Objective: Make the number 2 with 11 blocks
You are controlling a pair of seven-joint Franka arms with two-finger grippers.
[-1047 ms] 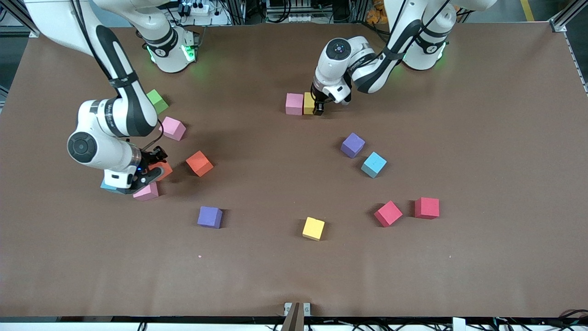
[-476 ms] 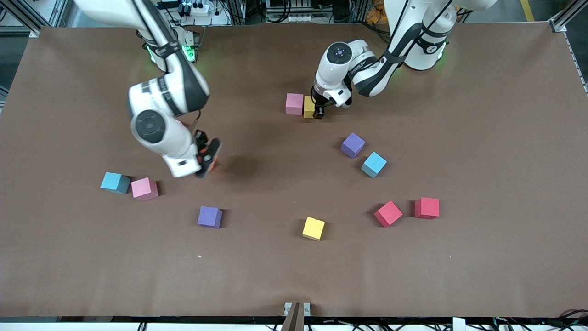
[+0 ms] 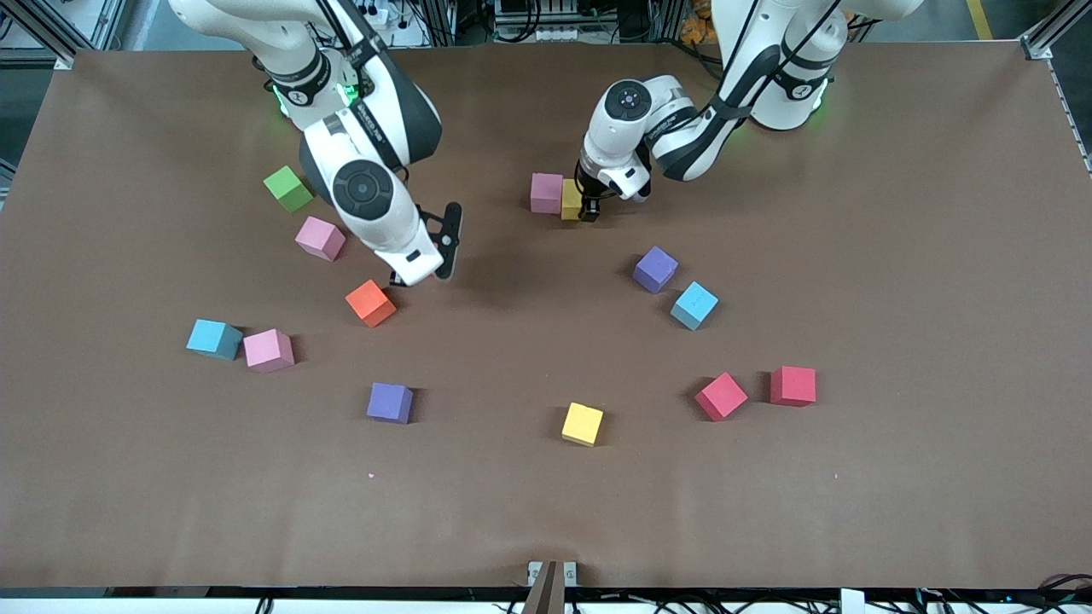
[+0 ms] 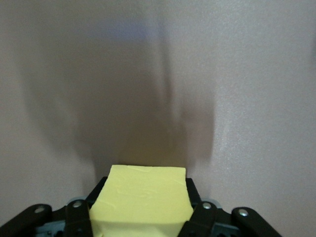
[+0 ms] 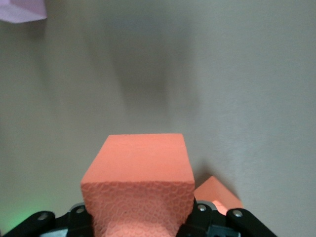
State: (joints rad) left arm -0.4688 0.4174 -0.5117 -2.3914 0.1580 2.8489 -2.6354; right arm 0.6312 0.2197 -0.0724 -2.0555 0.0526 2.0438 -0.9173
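Counter: a wide brown counter (image 3: pixel 896 256) with coloured foam cubes scattered over it, both arm bases standing along its top edge in the front view.
Left tool: the left tool (image 3: pixel 587 207) is down at the counter, clamped on a yellow cube (image 3: pixel 572 198); the left wrist view shows that cube (image 4: pixel 142 200) wedged between the dark fingers.
Start of the number 2: the gripped yellow cube touches a pink cube (image 3: pixel 546 193) on the side toward the right arm's end, so only two cubes sit together.
Right tool: the right tool (image 3: pixel 426 256) is up in the air over bare counter, just beside the loose orange cube (image 3: pixel 370 303), and it is closed on a second orange cube (image 5: pixel 140 182), plain in the right wrist view, hidden by the wrist in the front view.
Right arm's end: a green cube (image 3: pixel 287 188) near the base, a pink cube (image 3: pixel 320 238) nearer the camera than it, then a light blue cube (image 3: pixel 213 338) touching another pink cube (image 3: pixel 269 350).
Middle: a purple cube (image 3: pixel 390 402) and a yellow cube (image 3: pixel 582 424) lie low in the front view, well apart.
Left arm's end: a purple cube (image 3: pixel 655 269) close to a light blue cube (image 3: pixel 694 305); nearer the camera, two red cubes (image 3: pixel 721 396) (image 3: pixel 792 385) side by side with a small gap.
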